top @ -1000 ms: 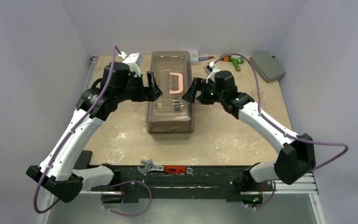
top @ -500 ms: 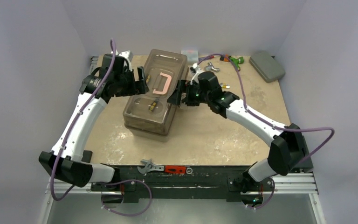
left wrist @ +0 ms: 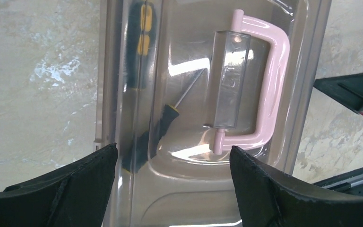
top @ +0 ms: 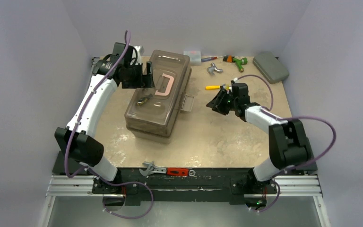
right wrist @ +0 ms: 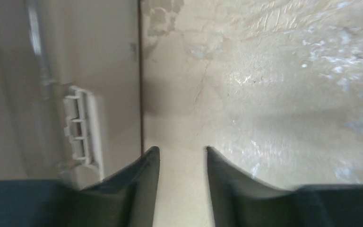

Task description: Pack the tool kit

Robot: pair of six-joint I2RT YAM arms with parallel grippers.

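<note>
1. Your left pincer (top: 149, 81) hangs over the toolbox (top: 156, 111). The left wrist view shows its fingers wide apart above the clear lid, gripping nothing. You cannot tell from these views whether they touch the lid.
2. The toolbox lies closed on the surface left of centre, turned at a slant, with its far end leaning to the right.
3. Its pink handle (left wrist: 276, 71) lies folded flat in the recess of the lid.
4. Through the lid you can see a black and yellow screwdriver (left wrist: 163, 125) lying inside.
5. A pale latch (top: 186, 101) sticks out from the right long side of the toolbox.
6. A wrench (top: 170, 171) with a red grip lies on the black rail at the near edge, well apart from the toolbox.
7. A small clear box (top: 192, 55) stands at the far edge, just beside the far end of the toolbox.
8. Your right pincer (right wrist: 180, 152) hangs low, right of the latch and pointing toward it. Its fingers stand a narrow gap apart with only bare surface between them.
9. A yellow-handled tool (top: 213, 87) lies just beyond that pincer.
10. A grey metal tool (top: 212, 69) lies farther back.
11. A green and orange tool (top: 235, 60) lies near the far edge.
12. A grey-green case (top: 270, 66) sits in the far-right corner.
</note>
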